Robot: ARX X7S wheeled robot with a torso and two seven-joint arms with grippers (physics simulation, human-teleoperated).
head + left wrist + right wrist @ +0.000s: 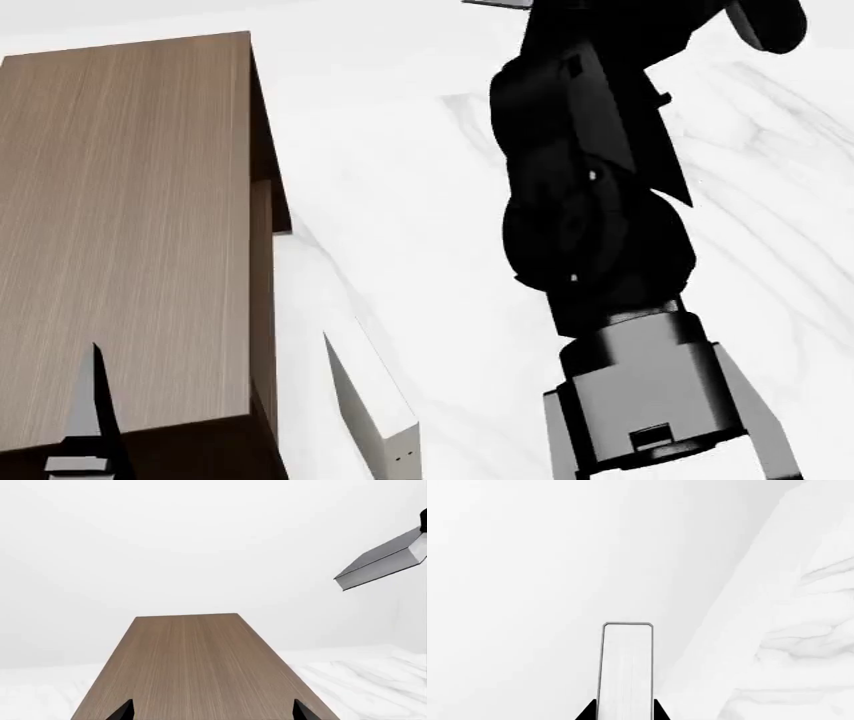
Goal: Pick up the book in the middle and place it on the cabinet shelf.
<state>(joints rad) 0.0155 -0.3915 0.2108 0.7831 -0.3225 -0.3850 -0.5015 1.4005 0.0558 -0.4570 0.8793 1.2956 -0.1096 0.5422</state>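
right fingers [652, 709] clamp the book [626, 672] held aloft; left fingers [123, 711] spread wide above the cabinet shelf [193, 665].

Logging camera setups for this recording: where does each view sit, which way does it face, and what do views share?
Left wrist: on the left arm, looking along the cabinet shelf; left gripper tips, apart, show; the book is held aloft beyond.
Head: looks down over cabinet shelf, marble floor, a pale book; the right arm fills the view.
Right wrist: faces along the book clamped in the right gripper.
Shared: both wrist views see the book.
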